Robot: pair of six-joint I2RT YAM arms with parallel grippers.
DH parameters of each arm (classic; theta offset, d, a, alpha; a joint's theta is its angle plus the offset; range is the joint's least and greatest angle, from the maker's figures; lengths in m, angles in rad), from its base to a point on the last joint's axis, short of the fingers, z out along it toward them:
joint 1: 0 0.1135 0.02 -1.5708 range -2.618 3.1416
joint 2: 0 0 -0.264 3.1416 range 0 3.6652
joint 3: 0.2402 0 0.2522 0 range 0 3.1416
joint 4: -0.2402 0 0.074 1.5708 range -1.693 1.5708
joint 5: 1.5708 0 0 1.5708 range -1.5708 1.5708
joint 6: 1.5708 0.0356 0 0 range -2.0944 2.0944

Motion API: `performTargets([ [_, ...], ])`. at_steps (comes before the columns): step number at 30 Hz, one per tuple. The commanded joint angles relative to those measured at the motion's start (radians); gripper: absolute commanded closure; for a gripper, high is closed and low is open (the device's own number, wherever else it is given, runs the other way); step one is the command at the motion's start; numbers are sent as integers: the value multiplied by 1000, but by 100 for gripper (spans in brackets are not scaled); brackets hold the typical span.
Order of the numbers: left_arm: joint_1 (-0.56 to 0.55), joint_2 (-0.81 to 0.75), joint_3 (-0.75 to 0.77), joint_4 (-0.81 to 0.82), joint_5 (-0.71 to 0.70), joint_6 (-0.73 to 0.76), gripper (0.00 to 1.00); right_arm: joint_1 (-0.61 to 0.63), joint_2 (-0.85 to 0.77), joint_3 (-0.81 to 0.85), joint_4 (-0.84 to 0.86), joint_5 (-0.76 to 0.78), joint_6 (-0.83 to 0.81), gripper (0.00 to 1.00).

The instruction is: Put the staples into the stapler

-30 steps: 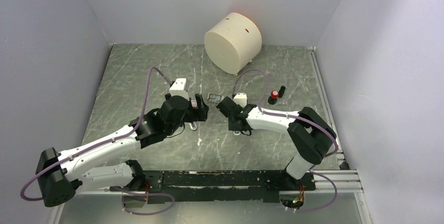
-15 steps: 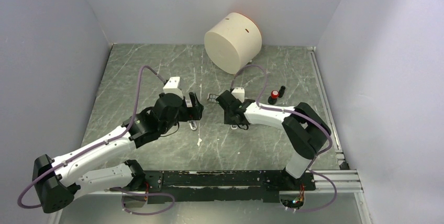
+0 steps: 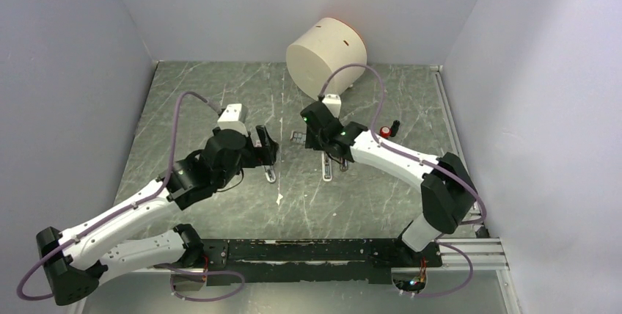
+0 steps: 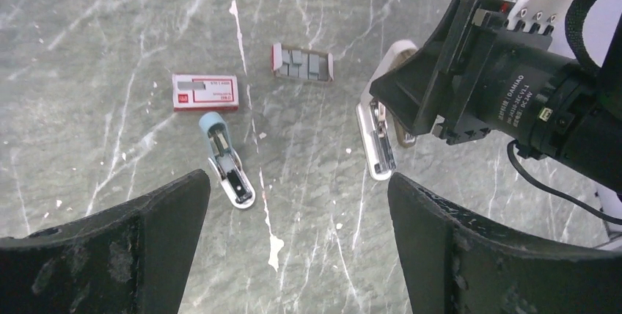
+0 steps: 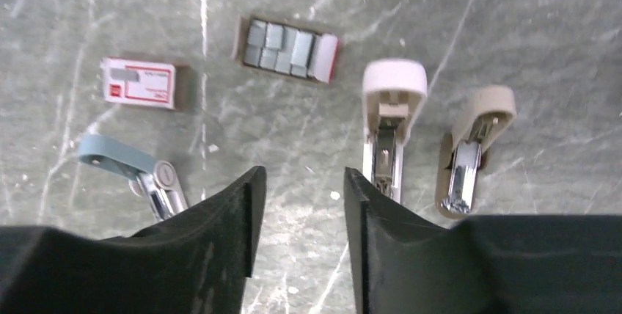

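While left claw (image 4: 297, 185) and right claw (image 5: 303, 178) gape empty | staples (image 5: 282, 46): row crosswise before right claw

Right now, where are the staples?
In the right wrist view, upper centre, the staples lie in an open tray between the red-and-white box and the white stapler.

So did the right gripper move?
Yes. The right gripper moved farther back, closer to the white drum.

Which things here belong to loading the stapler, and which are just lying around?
For the job: staples, blue stapler, white stapler, beige stapler.
Lying about: red-and-white box, cream cylinder, small red-and-black object.
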Motion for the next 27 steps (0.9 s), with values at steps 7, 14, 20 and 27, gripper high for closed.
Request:
performTargets([
  [7,9,-102,85,-107,-146,57,6,-50,254,278,29,17,-89,58],
  [14,9,-206,22,-125,-161,66,5,-77,509,546,-63,0,-131,56],
  [20,10,-215,12,-137,-178,80,5,-97,626,648,-103,17,-108,59],
  [27,9,-216,-8,-125,-152,83,5,-100,680,669,-123,10,-111,59],
])
